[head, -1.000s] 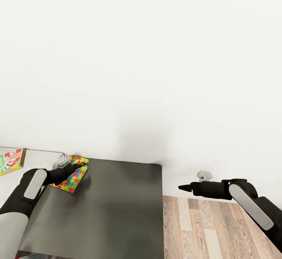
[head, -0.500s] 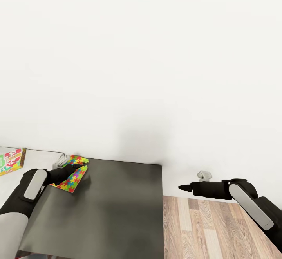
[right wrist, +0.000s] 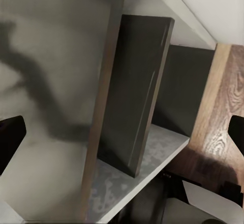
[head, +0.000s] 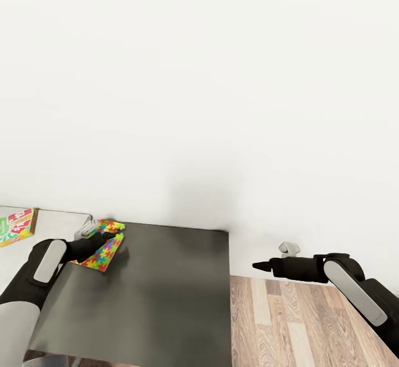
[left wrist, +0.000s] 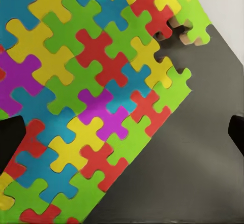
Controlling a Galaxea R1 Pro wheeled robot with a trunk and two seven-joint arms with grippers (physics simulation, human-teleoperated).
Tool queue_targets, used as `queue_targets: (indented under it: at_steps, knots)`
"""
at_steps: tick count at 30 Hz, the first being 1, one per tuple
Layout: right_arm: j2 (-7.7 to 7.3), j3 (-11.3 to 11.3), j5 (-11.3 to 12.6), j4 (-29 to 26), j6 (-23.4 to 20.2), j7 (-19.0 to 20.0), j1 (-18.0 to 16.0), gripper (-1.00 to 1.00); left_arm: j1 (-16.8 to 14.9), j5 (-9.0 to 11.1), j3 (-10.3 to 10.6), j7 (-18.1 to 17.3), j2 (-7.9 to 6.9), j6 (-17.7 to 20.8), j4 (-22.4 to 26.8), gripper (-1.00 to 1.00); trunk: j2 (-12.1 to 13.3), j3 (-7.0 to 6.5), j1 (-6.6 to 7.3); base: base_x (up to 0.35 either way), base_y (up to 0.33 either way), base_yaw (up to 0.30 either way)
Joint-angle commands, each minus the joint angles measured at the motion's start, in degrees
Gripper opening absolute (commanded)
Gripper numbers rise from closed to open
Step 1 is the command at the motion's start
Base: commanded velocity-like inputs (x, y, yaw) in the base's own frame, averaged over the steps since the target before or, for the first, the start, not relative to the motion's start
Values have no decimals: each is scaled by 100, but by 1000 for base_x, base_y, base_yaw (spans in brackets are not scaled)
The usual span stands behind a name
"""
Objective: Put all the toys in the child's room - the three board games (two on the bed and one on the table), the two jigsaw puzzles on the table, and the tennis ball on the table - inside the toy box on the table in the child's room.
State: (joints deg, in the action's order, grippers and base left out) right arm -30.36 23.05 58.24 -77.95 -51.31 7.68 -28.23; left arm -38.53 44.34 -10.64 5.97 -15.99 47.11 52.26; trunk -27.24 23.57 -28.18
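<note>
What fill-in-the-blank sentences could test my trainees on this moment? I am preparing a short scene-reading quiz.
1. The jigsaw puzzle lies on the ____ grey top of the table.
2. The left gripper is over the ____.
3. The right gripper hangs over the ____ plank floor.
4. A board game lies at the picture's ____ edge.

Missing words: dark; jigsaw puzzle; wood; left

Dark table top (head: pixel 166 289) lies bare beside the jigsaw puzzle (head: pixel 104 249); wall (head: pixel 199 106) close behind
</note>
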Motion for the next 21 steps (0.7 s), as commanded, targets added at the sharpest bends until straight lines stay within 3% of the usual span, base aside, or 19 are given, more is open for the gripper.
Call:
queue_targets:
  at_steps: [1,8,21]
  knots:
    - [-5,7,-49,-1,-11,48,-6,100,1,-31,-10,68,0,34,-296,100,-8,10,-1,-196,0,0]
    - [-6,7,-49,-1,-11,47,-5,100,3,-20,-12,59,4,35,-290,100,-8,10,-1,-155,0,0]
    - [-11,7,-49,-1,-11,46,-2,100,4,-14,-8,45,9,35,-241,100,-8,10,-1,-33,0,0]
